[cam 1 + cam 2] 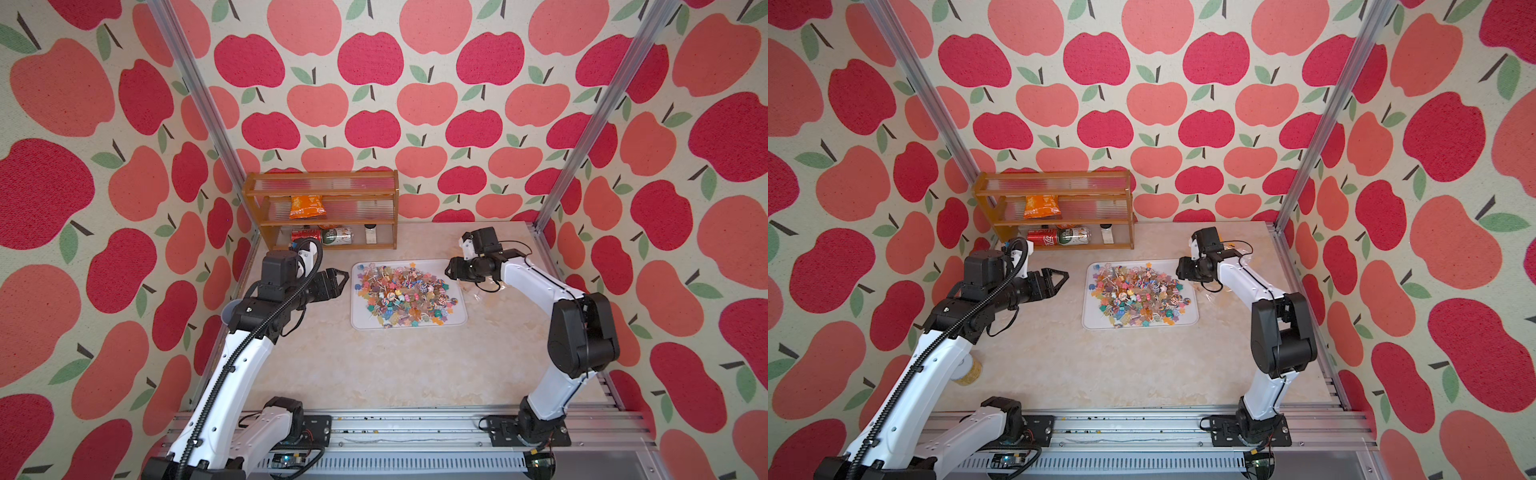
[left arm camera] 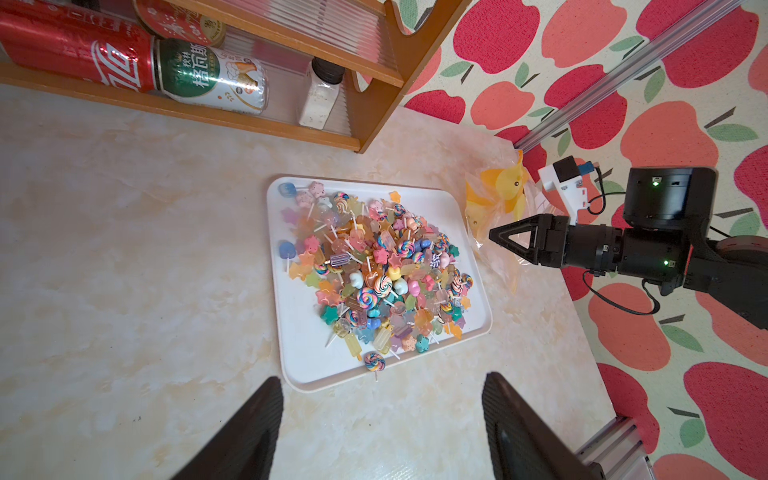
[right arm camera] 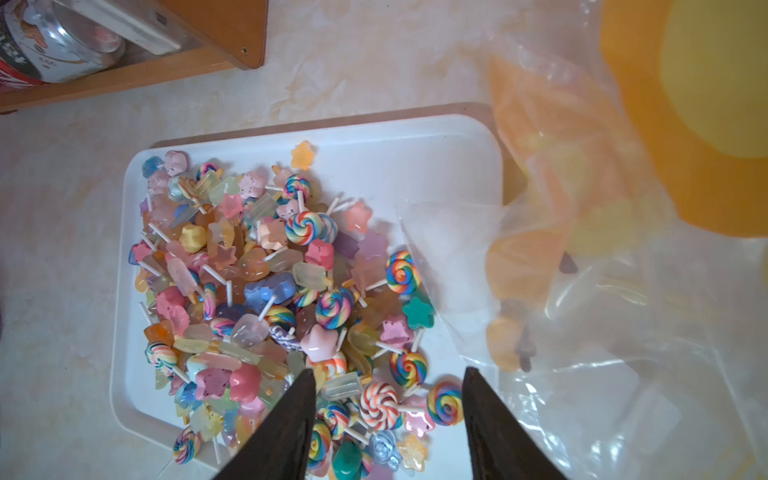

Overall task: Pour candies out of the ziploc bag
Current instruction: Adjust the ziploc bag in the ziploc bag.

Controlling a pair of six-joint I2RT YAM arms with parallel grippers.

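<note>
Left arm [image 1: 245, 374] and right arm [image 1: 532, 280]: white shells, black joints. Black ribbed conduit [image 1: 211, 399] along the left. Left end effector [image 1: 343, 283] and right end effector [image 1: 449, 270]: black, triangular fingers.

Bright, even light, soft shadows; ziploc bag [image 3: 602, 270] blurred up close.

Wooden shelf [image 1: 357, 193], orange snack packet [image 1: 307, 207] on it, red can [image 1: 304, 235], green can [image 1: 338, 235], small bottle [image 1: 370, 235] below.

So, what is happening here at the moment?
The candies lie heaped on the white tray, so the pouring looks done. The clear bag sits at the tray's edge, seemingly empty, close to the right gripper, which is open and holds nothing. The left gripper, open too, hovers off the tray's other side.
</note>
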